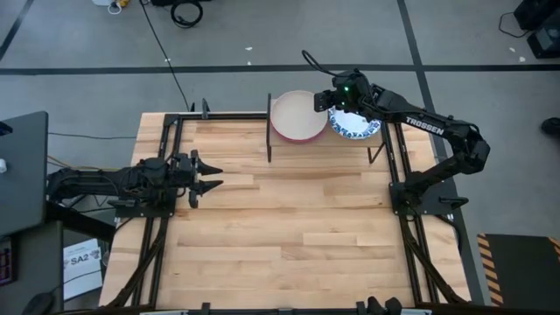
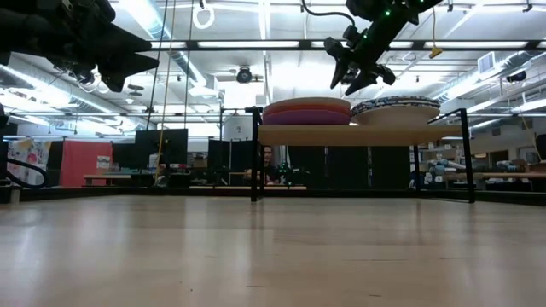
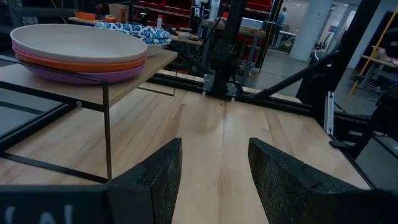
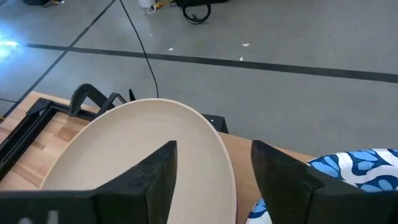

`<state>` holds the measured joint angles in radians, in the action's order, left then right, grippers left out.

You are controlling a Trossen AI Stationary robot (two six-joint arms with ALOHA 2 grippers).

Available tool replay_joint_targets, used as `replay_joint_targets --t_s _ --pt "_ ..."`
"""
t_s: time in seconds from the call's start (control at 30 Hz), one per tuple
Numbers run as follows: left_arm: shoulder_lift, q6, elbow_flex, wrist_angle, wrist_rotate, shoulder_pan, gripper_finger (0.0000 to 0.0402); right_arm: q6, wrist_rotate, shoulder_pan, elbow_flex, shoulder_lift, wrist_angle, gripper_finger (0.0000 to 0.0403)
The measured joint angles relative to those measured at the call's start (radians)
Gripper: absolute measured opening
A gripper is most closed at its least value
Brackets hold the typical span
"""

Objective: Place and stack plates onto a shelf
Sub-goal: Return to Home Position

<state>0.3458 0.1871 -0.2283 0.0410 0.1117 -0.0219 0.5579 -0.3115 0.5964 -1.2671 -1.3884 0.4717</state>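
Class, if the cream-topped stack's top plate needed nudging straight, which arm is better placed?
Right. The right gripper, open, hovers above the shelf by the cream-topped stack; the left gripper is far off, at the table's left side.

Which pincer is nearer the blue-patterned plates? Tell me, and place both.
Right. The right pincer hangs open just above the blue-patterned plates, at their edge; the left pincer, open, is far off over the table's left side.

Right arm (image 1: 457,160): black, white TROSSEN lettering (image 1: 425,124), green wrist light (image 1: 347,87), looped cable (image 1: 312,62). Left gripper (image 1: 216,177): black wedge fingers (image 3: 155,177).
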Motion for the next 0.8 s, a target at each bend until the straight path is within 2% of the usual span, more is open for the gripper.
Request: replay_joint_targets --t_s 0.2,0.5,0.63,0.8 --pt "0.000 0.000 0.000 0.000 0.000 0.000 0.0192 0.000 0.011 -0.004 0.000 0.000 -0.033 0.0220" --pt "-0.004 -0.095 0.000 0.005 0.017 0.000 0.0192 -0.018 0.214 -0.080 0.000 0.000 -0.128 0.0208" --pt "-0.042 -0.102 0.000 -0.014 0.049 0.000 0.0192 -0.085 0.228 -0.146 0.000 0.000 -0.105 0.0187" --pt "-0.149 -0.094 0.000 -0.115 0.069 0.000 0.0192 -0.116 0.228 -0.219 0.000 0.010 -0.057 0.0132"
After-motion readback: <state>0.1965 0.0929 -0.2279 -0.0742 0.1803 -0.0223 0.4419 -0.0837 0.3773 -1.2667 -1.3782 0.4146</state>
